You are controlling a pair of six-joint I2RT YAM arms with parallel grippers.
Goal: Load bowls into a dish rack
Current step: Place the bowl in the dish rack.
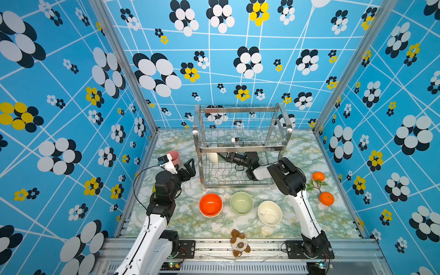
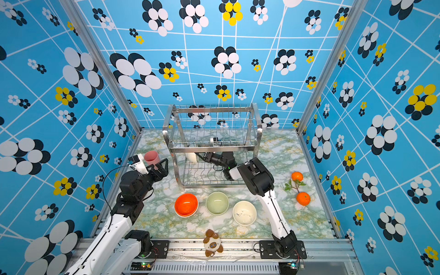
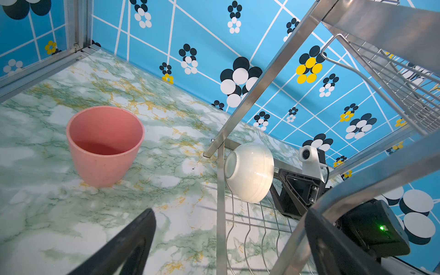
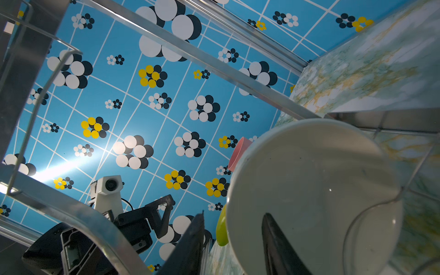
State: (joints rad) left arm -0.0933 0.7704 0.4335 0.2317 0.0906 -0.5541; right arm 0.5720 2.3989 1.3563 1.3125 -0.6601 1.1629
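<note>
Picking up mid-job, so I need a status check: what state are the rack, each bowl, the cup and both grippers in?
rack, upper tier empty, one bowl in lower tier
racked bowl, on its side between prongs
orange bowls, nested, upright on table
green bowl, upright, empty, on table
cream bowl, upright on table, dark marks inside
cup, upright, empty
left gripper, open, holding nothing
right gripper, open, straddling racked bowl's rim

Cream bowl [image 1: 212, 157] in front of dish rack [image 1: 240, 149]
</note>
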